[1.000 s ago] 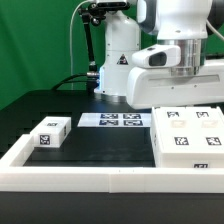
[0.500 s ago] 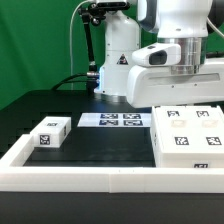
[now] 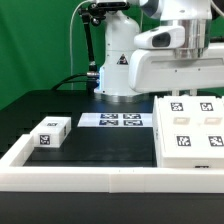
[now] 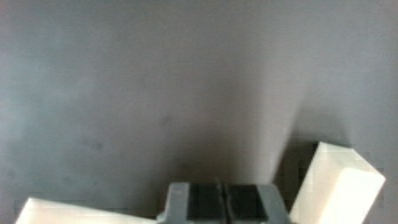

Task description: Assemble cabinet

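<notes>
The cabinet (image 3: 195, 135), a large white box with several square tags, lies at the exterior view's right against the front rail, with its far edge tipped up. The arm's hand (image 3: 188, 42) hangs above that far edge, and its fingertips are hidden behind the box. In the wrist view my gripper (image 4: 226, 205) has its jaws together with only a thin seam between the dark pads and nothing visible in them. A shadowed grey surface fills that view, with a white edge (image 4: 342, 185) beside the gripper. A small white tagged block (image 3: 49, 134) lies at the exterior view's left.
The marker board (image 3: 112, 121) lies flat at the back middle. A long low white border rail (image 3: 90, 178) runs along the front and up the left side. The robot's base (image 3: 118, 60) stands behind the marker board.
The arm's hand has risen. The cabinet's far edge has lifted with it, so its tagged top face looks taller. The small block has not moved.
</notes>
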You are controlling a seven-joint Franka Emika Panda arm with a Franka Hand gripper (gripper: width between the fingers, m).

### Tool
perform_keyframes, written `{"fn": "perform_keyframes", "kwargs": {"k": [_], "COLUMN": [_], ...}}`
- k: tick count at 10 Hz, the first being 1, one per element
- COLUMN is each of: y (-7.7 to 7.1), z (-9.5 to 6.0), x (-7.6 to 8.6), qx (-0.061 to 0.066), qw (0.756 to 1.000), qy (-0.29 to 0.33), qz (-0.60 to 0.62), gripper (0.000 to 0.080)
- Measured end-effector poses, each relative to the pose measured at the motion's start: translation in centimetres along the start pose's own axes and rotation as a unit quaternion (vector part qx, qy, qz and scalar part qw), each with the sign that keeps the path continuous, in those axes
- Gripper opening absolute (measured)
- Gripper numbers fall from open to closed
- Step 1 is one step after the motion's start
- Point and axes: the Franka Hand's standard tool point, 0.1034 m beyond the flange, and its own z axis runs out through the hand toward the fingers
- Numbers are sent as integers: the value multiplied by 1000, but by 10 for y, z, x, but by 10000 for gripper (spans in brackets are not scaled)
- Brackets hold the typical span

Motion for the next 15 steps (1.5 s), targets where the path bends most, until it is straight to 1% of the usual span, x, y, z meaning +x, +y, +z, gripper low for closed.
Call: {"fn": "perform_keyframes", "kwargs": {"k": [2,3,4,5,6,8,9,12,15], "y": [0,4,4,4,3,7,6,6,11], "z": [1,9,5,-6,-14,-25,-22,-23,-37], "x": [-1,-4,-3,1,3,11,9,9,16], "qx": [0,1,0,-1,-2,-3,-2,-2,-4], "qw": [1000,1000,1000,1000,1000,999,999,999,999], "qy": [-1,-7,-14,-16,-21,-31,-32,-34,-46], "qz": [0,-10,-10,-12,-13,-14,-14,-15,-15], "gripper": [2,2,2,2,2,2,2,2,2]}}
